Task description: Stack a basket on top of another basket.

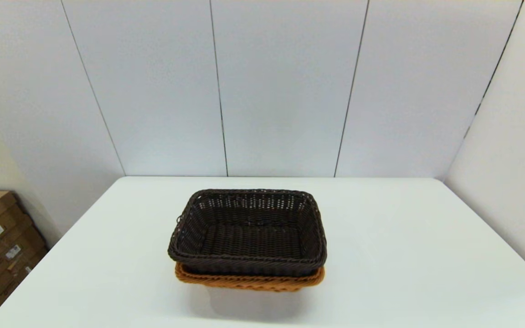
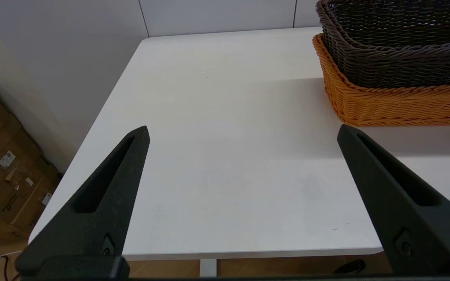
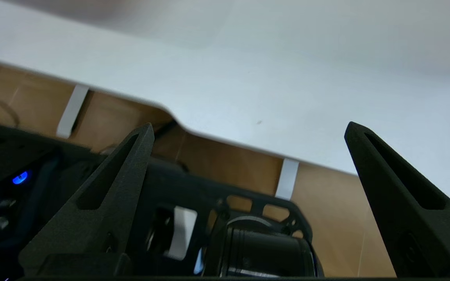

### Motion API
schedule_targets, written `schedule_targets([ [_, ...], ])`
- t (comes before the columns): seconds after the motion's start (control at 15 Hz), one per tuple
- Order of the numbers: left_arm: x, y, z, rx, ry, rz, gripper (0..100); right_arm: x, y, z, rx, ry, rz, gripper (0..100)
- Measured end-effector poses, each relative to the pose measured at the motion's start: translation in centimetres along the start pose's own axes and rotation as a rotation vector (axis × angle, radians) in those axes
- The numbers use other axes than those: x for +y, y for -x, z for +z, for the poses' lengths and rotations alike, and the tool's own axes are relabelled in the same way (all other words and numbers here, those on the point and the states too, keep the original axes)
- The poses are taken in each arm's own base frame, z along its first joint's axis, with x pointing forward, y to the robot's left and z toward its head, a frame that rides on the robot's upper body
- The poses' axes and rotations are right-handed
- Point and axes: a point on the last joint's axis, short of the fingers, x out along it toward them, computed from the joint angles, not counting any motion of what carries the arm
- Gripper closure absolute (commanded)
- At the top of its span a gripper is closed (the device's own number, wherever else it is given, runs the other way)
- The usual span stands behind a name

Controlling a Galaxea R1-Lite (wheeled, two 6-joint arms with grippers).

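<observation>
Stacking looks done: dark brown woven wicker basket (image 1: pixel 249 232) nested in orange-tan wicker basket (image 1: pixel 249 281), mid white surface (image 1: pixel 404 255)
Left pincer (image 2: pixel 242 130) wide, empty, near baskets; right pincer (image 3: pixel 248 128) wide, off surface edge
Next: likely only parking

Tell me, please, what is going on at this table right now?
Nothing is being handled at this moment. The dark brown rectangular woven wicker basket sits nested in the orange-tan rectangular woven wicker basket on the white table, so the stack looks done. The left gripper hangs open near the table's front edge, beside the baskets and touching neither. The right gripper is open too, still moving by the table's edge over the robot's base.
</observation>
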Motion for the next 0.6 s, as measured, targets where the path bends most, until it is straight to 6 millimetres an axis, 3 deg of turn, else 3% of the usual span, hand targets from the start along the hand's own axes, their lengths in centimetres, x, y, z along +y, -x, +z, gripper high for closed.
schedule_targets([
  [0.6,0.0,0.0,0.0,0.000,0.000,-0.001,0,-0.1,-3.4,-3.8,-0.218,0.032,-0.136,0],
])
